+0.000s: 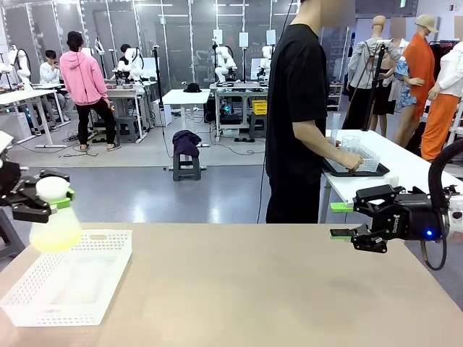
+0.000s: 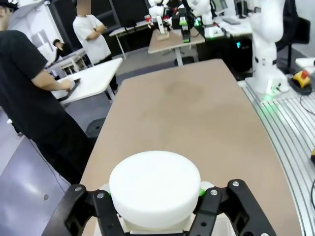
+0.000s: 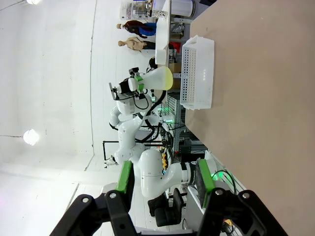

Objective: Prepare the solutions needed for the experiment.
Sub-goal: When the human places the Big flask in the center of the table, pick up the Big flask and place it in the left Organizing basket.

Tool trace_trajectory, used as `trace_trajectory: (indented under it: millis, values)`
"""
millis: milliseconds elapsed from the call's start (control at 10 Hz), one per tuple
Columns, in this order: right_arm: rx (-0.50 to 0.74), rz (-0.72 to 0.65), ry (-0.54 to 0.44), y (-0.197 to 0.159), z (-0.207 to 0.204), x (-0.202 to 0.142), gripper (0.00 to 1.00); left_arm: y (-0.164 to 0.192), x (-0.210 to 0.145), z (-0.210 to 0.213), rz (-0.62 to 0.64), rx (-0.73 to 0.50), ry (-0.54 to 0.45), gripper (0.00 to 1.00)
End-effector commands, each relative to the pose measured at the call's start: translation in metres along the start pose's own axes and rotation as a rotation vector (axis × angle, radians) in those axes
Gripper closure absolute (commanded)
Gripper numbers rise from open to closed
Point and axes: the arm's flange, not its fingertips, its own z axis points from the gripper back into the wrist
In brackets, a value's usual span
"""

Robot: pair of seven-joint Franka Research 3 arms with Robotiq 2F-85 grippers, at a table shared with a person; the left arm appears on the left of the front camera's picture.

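A translucent conical flask (image 1: 56, 225) with a round white cap (image 2: 154, 187) hangs over the left end of the table. My left gripper (image 1: 58, 199) is shut on its neck, just under the cap. The solutions (image 1: 56, 238) form a shallow pale yellow layer in the flask's bottom, also visible from afar in the right wrist view as a yellow band (image 3: 169, 78). The flask hovers above the near-left part of a white mesh basket (image 1: 87, 289). My right gripper (image 1: 340, 220) stands open and empty above the table's right side, fingers pointing left.
The tan table (image 1: 260, 289) stretches bare between basket and right gripper. A person in black stands beyond the far edge, a hand (image 1: 351, 160) on a black tray (image 1: 340, 172) with glassware on a white side table.
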Motion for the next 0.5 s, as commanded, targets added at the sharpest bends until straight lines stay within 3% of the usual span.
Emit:
trace_trajectory:
  millis: [0, 400]
  values:
    - [0.007, 0.007, -0.001, 0.001, -0.001, 0.0, 0.36, -0.008, -0.023, -0.007, -0.001, 0.038, -0.087, 1.0]
    - [0.007, 0.007, -0.001, 0.001, -0.001, 0.0, 0.36, -0.014, -0.075, -0.008, 0.019, 0.085, -0.12, 1.0]
